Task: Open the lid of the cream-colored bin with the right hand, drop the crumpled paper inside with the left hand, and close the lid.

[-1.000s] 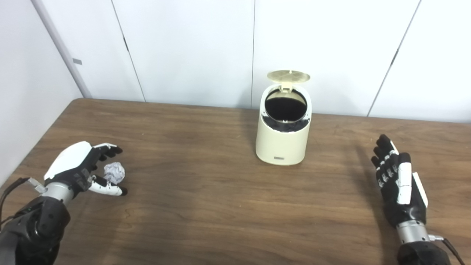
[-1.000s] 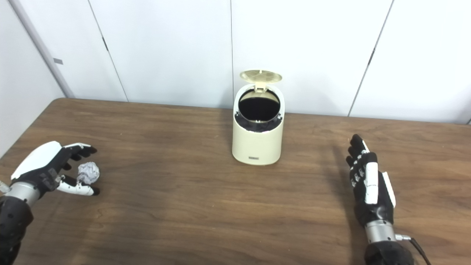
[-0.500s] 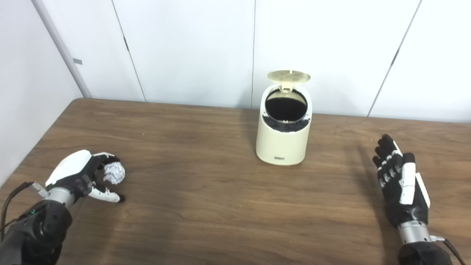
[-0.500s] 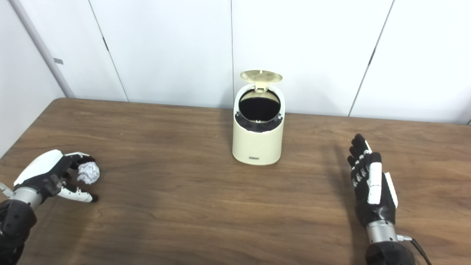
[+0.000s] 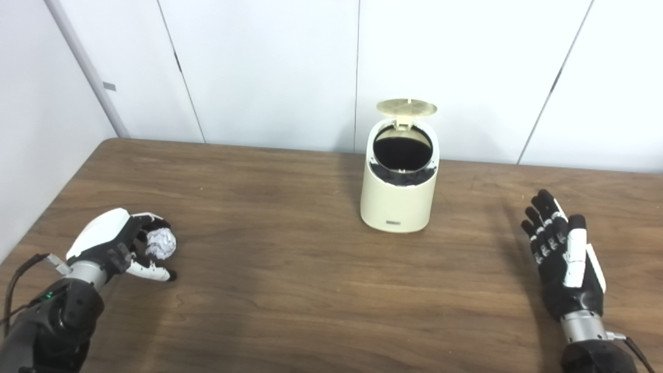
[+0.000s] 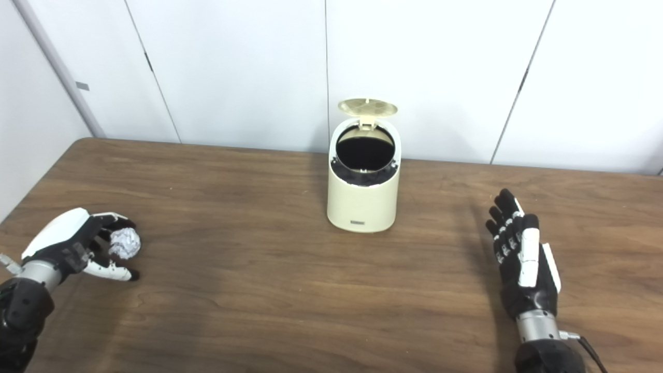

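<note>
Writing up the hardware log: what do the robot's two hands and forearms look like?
Both match: left hand and right hand have black fingers and palms, glossy white shells on the back, and white plates along some digits. Each ends in a silver metal wrist cuff with a thin cable exiting, then a bulky black forearm. A small green light shows on the left forearm.

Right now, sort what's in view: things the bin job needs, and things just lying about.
Needed:
cream-colored bin, lid up
crumpled paper
left hand, curled around the paper
right hand, open

Lying about:
nothing else on the table
</note>
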Tool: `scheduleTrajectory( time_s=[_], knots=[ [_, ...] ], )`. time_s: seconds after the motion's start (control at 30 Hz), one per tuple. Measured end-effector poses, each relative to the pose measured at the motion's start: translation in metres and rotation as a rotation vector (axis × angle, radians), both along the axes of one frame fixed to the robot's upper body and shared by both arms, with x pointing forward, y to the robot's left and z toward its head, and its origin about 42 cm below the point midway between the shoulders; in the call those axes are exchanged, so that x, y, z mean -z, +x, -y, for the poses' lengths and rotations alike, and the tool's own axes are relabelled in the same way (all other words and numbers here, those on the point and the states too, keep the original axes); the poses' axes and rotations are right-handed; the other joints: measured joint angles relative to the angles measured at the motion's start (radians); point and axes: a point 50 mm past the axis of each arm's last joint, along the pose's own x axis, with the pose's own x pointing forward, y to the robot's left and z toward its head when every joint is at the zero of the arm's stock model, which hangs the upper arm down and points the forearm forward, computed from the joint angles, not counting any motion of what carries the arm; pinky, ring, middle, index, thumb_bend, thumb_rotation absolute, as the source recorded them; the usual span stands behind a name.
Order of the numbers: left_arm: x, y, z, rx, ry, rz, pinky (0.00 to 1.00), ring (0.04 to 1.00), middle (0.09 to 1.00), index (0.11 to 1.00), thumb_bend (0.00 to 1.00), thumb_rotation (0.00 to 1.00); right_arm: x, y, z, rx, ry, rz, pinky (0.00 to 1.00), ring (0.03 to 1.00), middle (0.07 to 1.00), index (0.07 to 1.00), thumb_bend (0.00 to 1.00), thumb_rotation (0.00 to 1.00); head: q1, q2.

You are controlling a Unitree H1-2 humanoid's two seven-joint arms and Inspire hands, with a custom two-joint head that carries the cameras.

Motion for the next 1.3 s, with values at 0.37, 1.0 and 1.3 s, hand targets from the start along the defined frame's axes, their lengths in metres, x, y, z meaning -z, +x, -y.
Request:
scheduleTrajectory(
  time_s=[0.37, 1.0, 1.3],
  knots=[
    [0.0012, 0.0024, -0.0013, -0.005, -0.042, 0.023, 0.61, 0.702, 0.752, 0.744, 0.8, 0.0, 0.0004, 0.0, -0.0004, 0.0, 0.002, -0.003, 0.98, 0.96, 0.947, 0.909, 0.55, 1.0, -0.002, 0.002],
    [0.0042, 0.0055, 0.0007, 0.01, -0.071, 0.047, 0.58, 0.69, 0.754, 0.743, 0.78, 0.0, 0.0008, 0.0001, -0.0006, -0.002, 0.003, -0.008, 0.99, 0.966, 0.947, 0.897, 0.56, 1.0, 0.006, 0.008],
    [0.0058, 0.0059, 0.0038, 0.011, -0.076, 0.06, 0.55, 0.657, 0.734, 0.719, 0.79, 0.0, 0.0006, 0.0002, 0.0001, -0.008, 0.001, -0.008, 1.0, 0.975, 0.957, 0.91, 0.55, 1.0, 0.097, 0.014]
  ],
)
